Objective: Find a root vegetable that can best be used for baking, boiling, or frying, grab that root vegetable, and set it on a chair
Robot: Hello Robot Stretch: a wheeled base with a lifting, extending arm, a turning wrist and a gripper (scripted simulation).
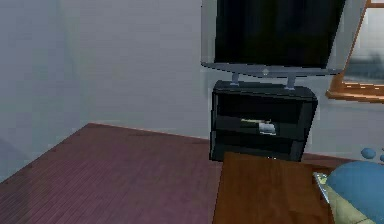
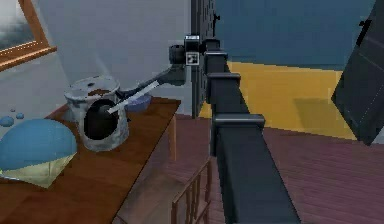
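Note:
My arm (image 2: 235, 140) rises as a dark square bar, with its white marker squares (image 2: 190, 52) at the far end. From there the gripper (image 2: 113, 102) reaches down and left to a grey pot-like vessel (image 2: 92, 122) with a dark inside, which stands on the wooden table (image 2: 100, 175). I cannot tell whether the gripper holds anything, since the vessel sits right behind its fingers. A wooden chair (image 2: 172, 203) stands at the table's near side, by the arm. I can make out no root vegetable by shape.
A blue rounded thing on pale cloth (image 2: 35, 148) lies on the table, seen again as a blue rounded thing (image 1: 362, 185) beside the table (image 1: 265, 190). A television (image 1: 272, 35) stands on a black stand (image 1: 262, 118). A dark door (image 2: 362, 70) and a yellow lower wall lie beyond.

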